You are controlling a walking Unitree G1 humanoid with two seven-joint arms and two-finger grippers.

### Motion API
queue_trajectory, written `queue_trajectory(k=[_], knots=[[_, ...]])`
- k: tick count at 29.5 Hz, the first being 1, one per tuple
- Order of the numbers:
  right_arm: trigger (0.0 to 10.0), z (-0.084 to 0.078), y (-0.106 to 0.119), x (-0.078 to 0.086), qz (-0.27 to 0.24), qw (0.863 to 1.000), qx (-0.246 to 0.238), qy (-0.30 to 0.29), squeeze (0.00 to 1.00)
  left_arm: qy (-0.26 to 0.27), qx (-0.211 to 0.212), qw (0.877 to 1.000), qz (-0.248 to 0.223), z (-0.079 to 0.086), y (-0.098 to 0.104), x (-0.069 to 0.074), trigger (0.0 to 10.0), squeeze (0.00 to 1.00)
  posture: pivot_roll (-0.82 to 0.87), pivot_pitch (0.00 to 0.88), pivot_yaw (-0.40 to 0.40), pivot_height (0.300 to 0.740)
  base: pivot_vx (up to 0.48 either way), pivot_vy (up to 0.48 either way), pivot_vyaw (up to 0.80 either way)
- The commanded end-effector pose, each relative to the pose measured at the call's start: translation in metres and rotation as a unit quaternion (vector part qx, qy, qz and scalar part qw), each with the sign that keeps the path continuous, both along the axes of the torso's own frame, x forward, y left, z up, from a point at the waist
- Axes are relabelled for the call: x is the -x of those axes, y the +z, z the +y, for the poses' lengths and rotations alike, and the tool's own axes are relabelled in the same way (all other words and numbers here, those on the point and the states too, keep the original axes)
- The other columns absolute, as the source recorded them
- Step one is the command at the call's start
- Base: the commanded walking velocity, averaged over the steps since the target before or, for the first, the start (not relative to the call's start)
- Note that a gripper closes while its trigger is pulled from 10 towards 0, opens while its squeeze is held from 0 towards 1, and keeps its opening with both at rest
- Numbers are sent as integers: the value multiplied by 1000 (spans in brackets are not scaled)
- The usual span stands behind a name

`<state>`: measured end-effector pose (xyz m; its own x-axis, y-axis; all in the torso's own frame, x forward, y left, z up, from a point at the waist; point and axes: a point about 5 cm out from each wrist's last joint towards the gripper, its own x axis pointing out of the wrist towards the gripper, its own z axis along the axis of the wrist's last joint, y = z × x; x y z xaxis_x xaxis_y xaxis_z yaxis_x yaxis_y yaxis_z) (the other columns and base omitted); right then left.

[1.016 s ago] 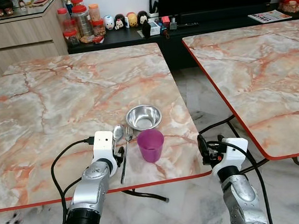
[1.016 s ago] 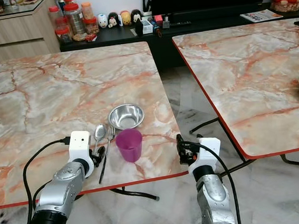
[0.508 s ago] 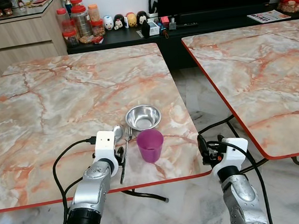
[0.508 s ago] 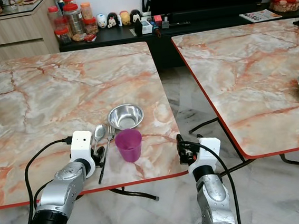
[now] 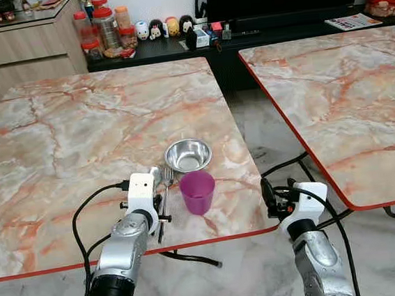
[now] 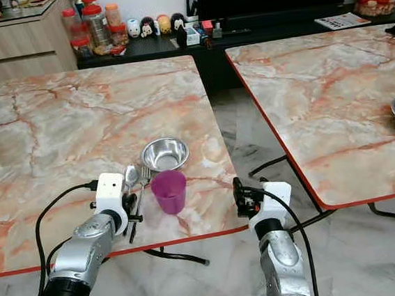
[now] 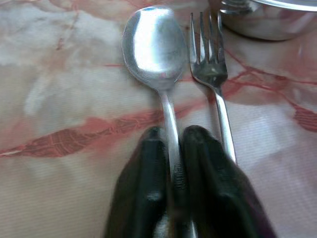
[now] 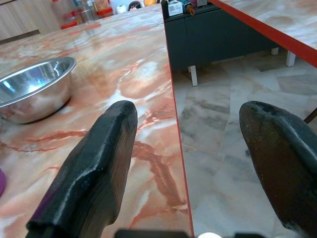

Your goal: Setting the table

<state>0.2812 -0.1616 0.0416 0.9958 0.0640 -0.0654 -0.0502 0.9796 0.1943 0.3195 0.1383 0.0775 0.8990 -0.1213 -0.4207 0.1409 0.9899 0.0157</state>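
The left gripper (image 7: 171, 163) rests low on the marble-patterned desk with a red edge (image 5: 77, 138), its jaws clamped on the handle of the shiny metal spoon (image 7: 156, 54). Just beside the spoon, on the jaws' right, lies the silver metal fork (image 7: 210, 74), its tines pointing at the round stainless-steel bowl (image 5: 188, 154) just beyond. The purple plastic cup (image 5: 197, 192) stands near the jaws, right of the fork. The right gripper (image 8: 198, 163) hangs past the desk's red edge, jaws wide apart
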Motion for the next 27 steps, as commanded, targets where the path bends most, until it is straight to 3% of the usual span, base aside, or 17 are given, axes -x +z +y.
queue_trajectory(k=[1,13,18,21,22,23,24,27], knots=[[10000,1,3,-2,-2,1000,2,3,0,11,-11,1000,14,6,-5,3,0,0,-40,0,6,740,0,0,0],[10000,2,2,-2,-1,1000,1,4,0,24,-47,999,0,13,-4,2,0,0,-37,0,5,740,0,0,0],[10000,2,2,-2,0,1000,1,4,0,82,-94,990,-71,30,14,-6,0,0,-37,0,4,740,0,0,0],[10000,2,2,-2,0,1000,2,4,0,98,-72,987,-105,34,26,-9,0,0,-35,0,3,740,0,0,0],[10000,2,2,-2,0,1000,2,5,0,94,-69,986,-115,32,29,-10,8431,0,-35,0,3,740,0,0,0],[10000,2,2,-2,0,1000,2,5,0,94,-69,986,-115,32,29,-10,8431,0,-35,0,3,740,0,0,0],[10000,2,2,-2,-1,1000,2,5,0,93,-65,986,-124,30,30,-11,10000,0,-35,0,3,740,0,0,0],[10000,3,4,-3,-5,1000,0,6,0,99,-37,982,-157,26,35,-11,10000,0,-36,0,4,740,0,0,0]])
